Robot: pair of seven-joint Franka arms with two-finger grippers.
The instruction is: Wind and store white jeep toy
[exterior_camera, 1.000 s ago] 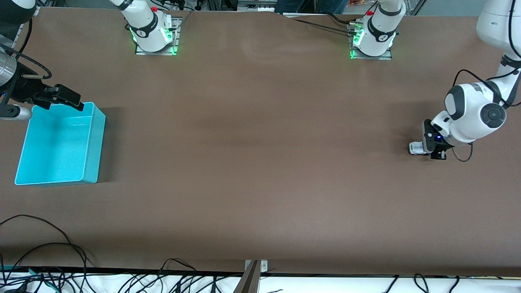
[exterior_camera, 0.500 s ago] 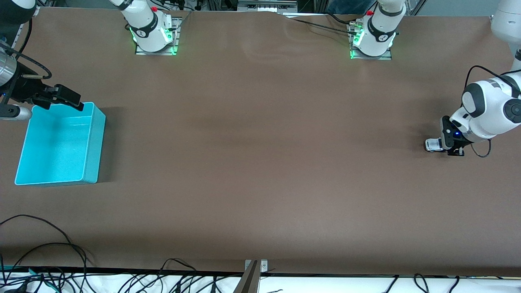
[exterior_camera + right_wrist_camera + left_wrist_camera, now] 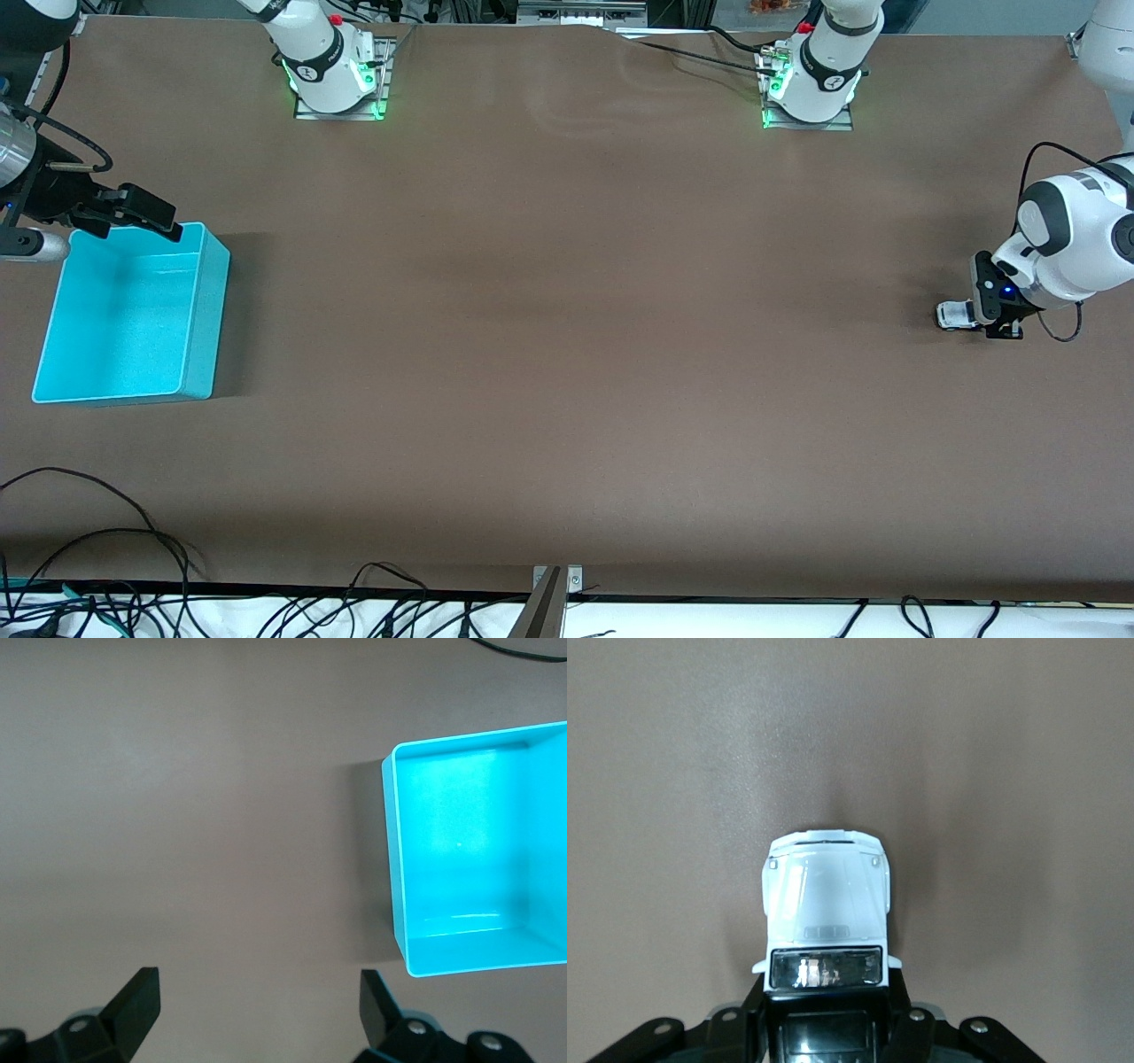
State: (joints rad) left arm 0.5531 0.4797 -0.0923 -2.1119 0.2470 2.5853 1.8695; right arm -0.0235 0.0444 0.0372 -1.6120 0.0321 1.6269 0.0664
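The white jeep toy (image 3: 955,314) is down at the table surface near the left arm's end. My left gripper (image 3: 990,312) is shut on its rear half. In the left wrist view the jeep (image 3: 825,899) points away from the camera, its white hood and windscreen showing, and its rear sits between the black fingers of my left gripper (image 3: 826,1005). The cyan bin (image 3: 202,292) stands empty at the right arm's end. My right gripper (image 3: 146,215) hangs open and empty over the bin's corner; it also shows in the right wrist view (image 3: 257,997), beside the bin (image 3: 396,859).
Bare brown table stretches between the jeep and the bin. The two arm bases (image 3: 335,66) (image 3: 811,75) stand along the edge farthest from the camera. Black cables (image 3: 106,540) lie along the nearest edge.
My left gripper has slid the jeep along the table toward the left arm's end. The right arm and the bin have not moved.
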